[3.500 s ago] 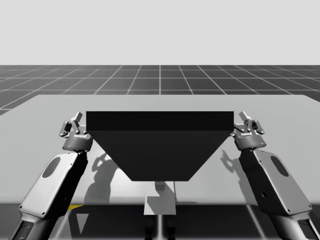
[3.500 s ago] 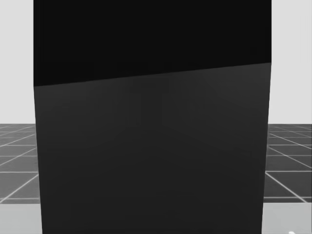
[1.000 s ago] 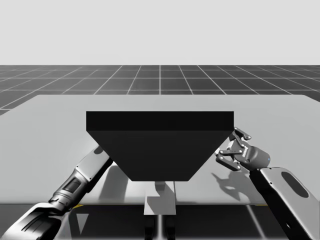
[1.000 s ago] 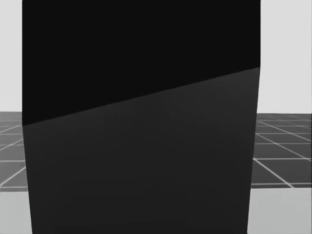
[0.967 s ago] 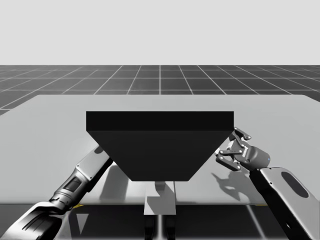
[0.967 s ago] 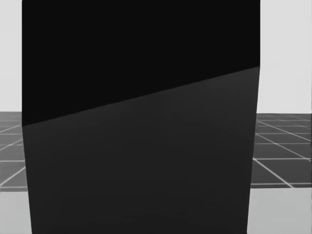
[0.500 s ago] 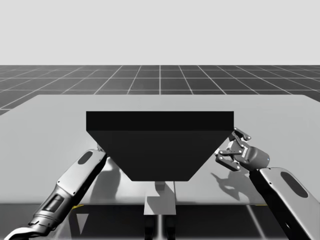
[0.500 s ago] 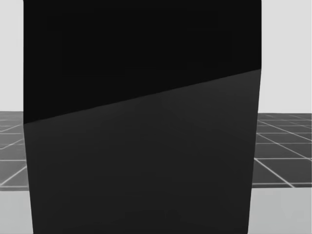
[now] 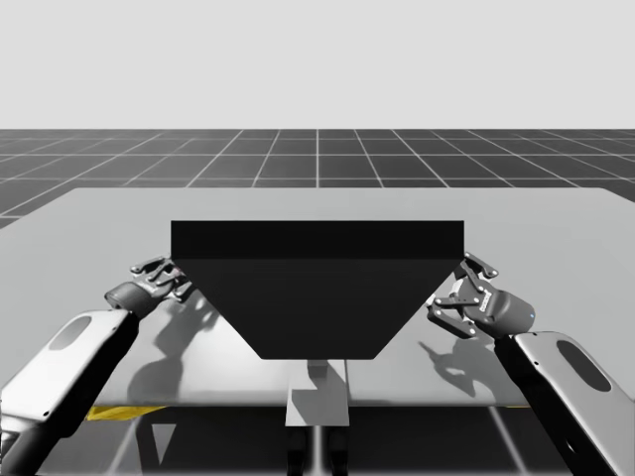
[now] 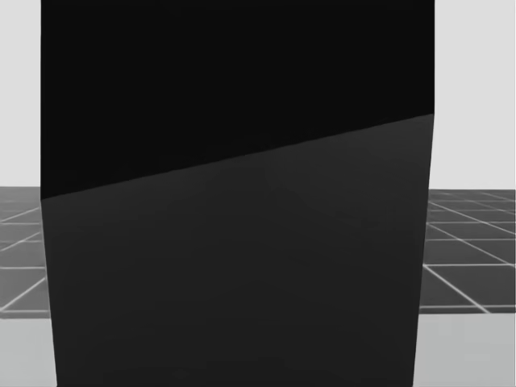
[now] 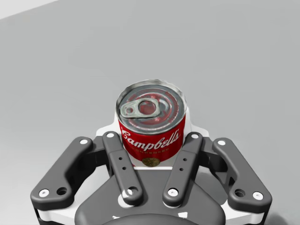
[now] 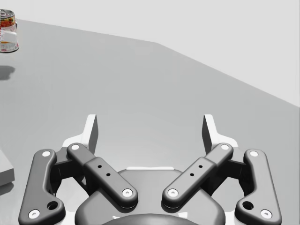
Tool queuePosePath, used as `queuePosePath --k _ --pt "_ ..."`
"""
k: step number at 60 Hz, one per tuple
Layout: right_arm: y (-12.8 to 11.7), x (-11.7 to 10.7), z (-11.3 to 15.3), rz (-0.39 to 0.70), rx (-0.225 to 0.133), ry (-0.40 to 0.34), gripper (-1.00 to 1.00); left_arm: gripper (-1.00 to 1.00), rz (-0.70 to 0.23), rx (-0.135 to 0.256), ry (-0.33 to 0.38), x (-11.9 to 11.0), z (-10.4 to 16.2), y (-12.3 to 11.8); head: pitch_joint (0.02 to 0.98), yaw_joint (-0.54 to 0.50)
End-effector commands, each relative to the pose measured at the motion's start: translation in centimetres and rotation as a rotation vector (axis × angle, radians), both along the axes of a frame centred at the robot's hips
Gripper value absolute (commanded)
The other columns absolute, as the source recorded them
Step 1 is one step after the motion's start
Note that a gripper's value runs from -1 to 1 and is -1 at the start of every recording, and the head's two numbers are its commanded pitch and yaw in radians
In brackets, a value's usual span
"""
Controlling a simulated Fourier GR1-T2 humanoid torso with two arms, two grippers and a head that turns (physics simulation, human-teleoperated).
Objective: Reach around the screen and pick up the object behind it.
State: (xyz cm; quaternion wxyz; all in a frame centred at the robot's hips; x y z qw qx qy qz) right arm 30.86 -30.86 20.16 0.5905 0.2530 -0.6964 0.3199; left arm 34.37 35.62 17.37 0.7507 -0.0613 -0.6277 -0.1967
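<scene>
High view: flat grey worktop (image 9: 99,228), dark gridded floor (image 9: 317,159) beyond its far edge, plain pale backdrop above. A black screen (image 9: 317,288) stands mid-worktop. The left end effector (image 9: 159,276) sits at the screen's left edge, close against it. The right end effector (image 9: 456,294) sits at the screen's right edge, fingers spread.

Head view: the screen (image 10: 234,242) spans most of the width, its upper part darker than the lower. Narrow strips of floor and worktop (image 10: 468,347) show on either side.

Left wrist view: a red can (image 11: 152,124) with a silver pull-tab lid stands upright between the fingers of the left end effector (image 11: 151,132). White pads (image 11: 108,130) meet it from both sides, so the end effector is narrow and holding the can. Bare grey worktop (image 11: 234,56) lies all round.

Right wrist view: the right end effector (image 12: 150,129) is wide, nothing between its fingers, over grey worktop (image 12: 140,84). The can (image 12: 7,30) is far ahead and well off to one side, a white pad across it. Its shadow lies on the worktop apart from it.
</scene>
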Motion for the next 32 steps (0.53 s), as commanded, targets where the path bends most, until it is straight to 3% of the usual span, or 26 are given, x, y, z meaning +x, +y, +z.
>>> queuePosePath --k 1,12,17,21,32 --pt "0.0 0.0 0.0 -0.004 0.0 0.0 -1.0 1.0 -0.059 0.004 -0.106 0.7 5.3 1.9 0.158 -0.03" --pt "0.1 0.2 -0.2 -0.025 -0.009 0.008 -1.0 1.0 -0.012 -0.004 -0.206 -0.3 10.3 3.0 0.156 -0.03" --pt "0.2 0.3 -0.3 -0.041 -0.012 0.014 -1.0 1.0 0.034 -0.062 -0.3 -1.4 13.3 2.5 0.156 -0.03" --pt "0.2 0.5 -0.4 -0.053 -0.017 0.017 -1.0 1.0 0.046 -0.081 -0.354 -2.1 14.9 2.0 0.156 -0.03" --pt "0.3 0.6 -0.5 -0.056 -0.013 0.018 -1.0 1.0 0.053 -0.099 -0.485 -3.9 19.4 0.4 0.156 -0.03"
